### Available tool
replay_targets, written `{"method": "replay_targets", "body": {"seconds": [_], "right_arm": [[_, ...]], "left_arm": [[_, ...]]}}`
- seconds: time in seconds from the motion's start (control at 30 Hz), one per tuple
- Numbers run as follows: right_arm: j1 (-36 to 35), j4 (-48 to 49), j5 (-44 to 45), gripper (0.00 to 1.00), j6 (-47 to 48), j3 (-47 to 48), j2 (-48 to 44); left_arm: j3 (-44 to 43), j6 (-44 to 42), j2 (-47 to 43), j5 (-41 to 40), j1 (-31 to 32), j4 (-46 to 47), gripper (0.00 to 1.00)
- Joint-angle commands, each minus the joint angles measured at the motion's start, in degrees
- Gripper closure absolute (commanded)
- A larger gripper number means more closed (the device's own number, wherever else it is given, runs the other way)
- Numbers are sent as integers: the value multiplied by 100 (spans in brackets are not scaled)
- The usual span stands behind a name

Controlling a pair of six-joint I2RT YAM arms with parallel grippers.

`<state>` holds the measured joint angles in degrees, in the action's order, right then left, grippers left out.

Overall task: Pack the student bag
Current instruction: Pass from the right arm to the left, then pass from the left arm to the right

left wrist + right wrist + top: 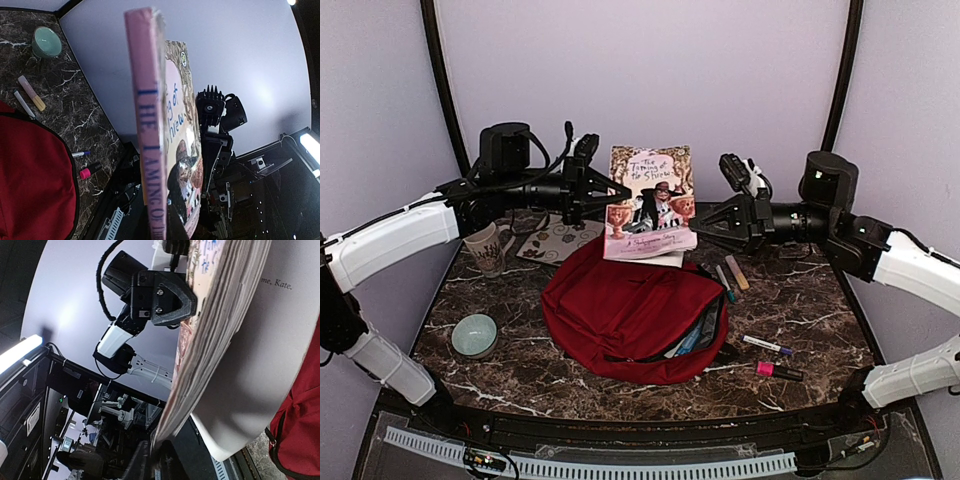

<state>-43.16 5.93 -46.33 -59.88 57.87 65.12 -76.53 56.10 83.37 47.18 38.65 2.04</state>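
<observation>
Your student bag (620,320) lies flat at the middle of the marble table (800,300), its zip gaping on the right side with a few items showing inside. Directly above its far edge you have a paperback book (650,200) held upright in the air, cover facing the top camera. Your left gripper (610,192) is pinched on the book's spine edge. Your right gripper (705,222) meets the opposite page edge and is opening, though the pages fill its own wrist view and hide the fingers. To the left of the bag sit a mug (488,248) and a pale green bowl (475,335). To its right lie four markers (767,345), one close to the bag.
</observation>
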Motion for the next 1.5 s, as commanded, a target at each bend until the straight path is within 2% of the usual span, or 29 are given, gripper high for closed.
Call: {"method": "replay_targets", "body": {"seconds": [0.0,0.07,0.1,0.23,0.47,0.63,0.77,0.9,1.03,1.13,1.23,1.47], "right_arm": [[-44,-629,791,70,551,481,132],[-43,-1187,1339,47,733,605,203],[-38,-1397,1606,41,763,638,230],[-39,-1723,2467,31,502,554,227],[-44,-1863,3199,21,53,704,278],[-128,-2095,3586,16,73,1170,431],[-303,-2014,4473,14,-68,1125,274],[-389,-1996,5130,13,-209,1079,125],[-391,-2530,5882,13,-210,1245,64],[-391,-2653,6363,13,-478,929,-187],[-389,-2080,6423,13,-651,85,-560],[-391,-1502,5793,13,-492,-694,-624]], "left_arm": [[34,-131,-276,-178,-3,-104,100],[44,-152,-310,-330,-38,-183,100],[48,-164,-331,-413,-71,-258,100],[98,-184,-493,-984,-175,-410,100],[81,-499,-661,-1360,-305,-623,100],[-99,-764,-637,-1413,-582,-780,100],[-474,-1011,-563,-1772,-723,-1233,100],[-496,-942,-606,-1924,-793,-1229,100],[-153,-793,-770,-2199,-799,-894,100],[489,-459,-986,-2493,-798,-47,100],[1060,-81,-1183,-2865,-798,707,100],[1152,712,-849,-3228,-682,815,100]]}}
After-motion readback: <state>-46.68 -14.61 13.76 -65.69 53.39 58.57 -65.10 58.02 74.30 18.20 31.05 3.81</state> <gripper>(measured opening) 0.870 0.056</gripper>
